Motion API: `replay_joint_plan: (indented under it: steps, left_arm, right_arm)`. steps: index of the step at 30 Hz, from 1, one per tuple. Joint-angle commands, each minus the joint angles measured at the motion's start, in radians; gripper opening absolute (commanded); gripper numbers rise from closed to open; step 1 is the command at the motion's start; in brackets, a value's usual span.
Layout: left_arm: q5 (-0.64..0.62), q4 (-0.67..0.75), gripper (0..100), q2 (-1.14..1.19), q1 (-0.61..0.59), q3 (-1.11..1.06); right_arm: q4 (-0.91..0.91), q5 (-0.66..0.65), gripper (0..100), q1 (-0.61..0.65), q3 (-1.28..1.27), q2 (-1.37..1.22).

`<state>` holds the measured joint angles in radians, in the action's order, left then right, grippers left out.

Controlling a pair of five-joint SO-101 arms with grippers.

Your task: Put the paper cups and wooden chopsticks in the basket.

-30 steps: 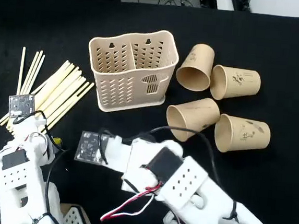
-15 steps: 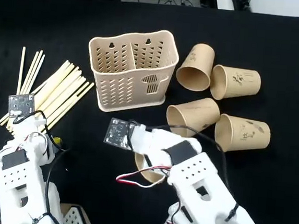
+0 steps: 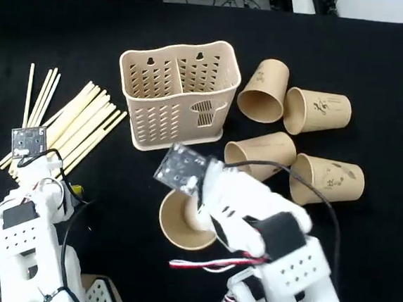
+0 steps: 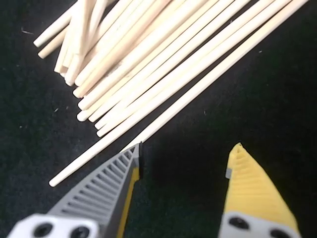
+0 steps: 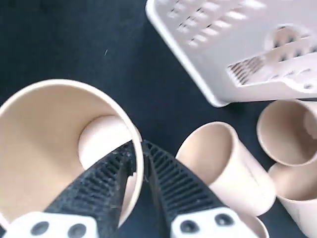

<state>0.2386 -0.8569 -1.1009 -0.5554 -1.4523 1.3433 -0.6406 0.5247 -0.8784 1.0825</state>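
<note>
My right gripper point(image 5: 138, 156) is shut on the rim of a paper cup point(image 5: 54, 148), one finger inside and one outside; in the high view that cup point(image 3: 181, 223) stands in front of the basket point(image 3: 181, 96). Several more paper cups point(image 3: 261, 156) lie on their sides to the right of the basket. A pile of wooden chopsticks point(image 3: 70, 122) lies at the left. My left gripper point(image 4: 185, 156) stands open just short of the chopsticks' point(image 4: 163, 64) near ends, with nothing between its fingers.
The basket point(image 5: 237, 44) has two compartments and perforated walls. A black cloth covers the table. A small perforated white object point(image 3: 97, 294) sits at the front edge by the left arm's base.
The right arm has swung to the right and toward the basket, and its gripper has shut on the paper cup in front of the basket. The left arm has stayed still.
</note>
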Motion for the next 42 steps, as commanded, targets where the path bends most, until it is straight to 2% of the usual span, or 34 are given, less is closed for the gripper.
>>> replay_joint_plan:
  steps: [1, 9, 15, 22, 26, 32, 42]
  left_arm:
    - [0.009, 0.012, 28, -0.011, 0.001, 0.005]
    - [0.009, 0.015, 28, -0.011, 0.002, 0.005]
    - [0.009, 0.015, 28, -0.011, 0.002, 0.005]
    - [0.009, 0.015, 28, -0.011, 0.002, 0.005]
    - [0.009, 0.015, 28, -0.011, 0.002, 0.005]
    - [0.009, 0.017, 28, -0.011, 0.002, 0.005]
    - [0.009, 0.018, 28, -0.011, 0.004, 0.005]
  right_arm:
    - [0.052, 0.106, 1.1, -0.009, 0.206, 0.001]
    - [0.077, 0.292, 1.1, -0.014, 0.630, -0.200]
    - [0.124, 0.365, 1.1, -0.018, 1.055, -0.412]
    - [0.124, 0.368, 1.1, -0.195, 1.434, -0.734]
    - [0.118, 0.368, 1.1, -0.281, 1.555, -0.931]
    - [0.126, 0.368, 1.1, -0.339, 1.666, -1.155]
    - [0.176, 0.368, 1.1, -0.318, 1.675, -1.222]
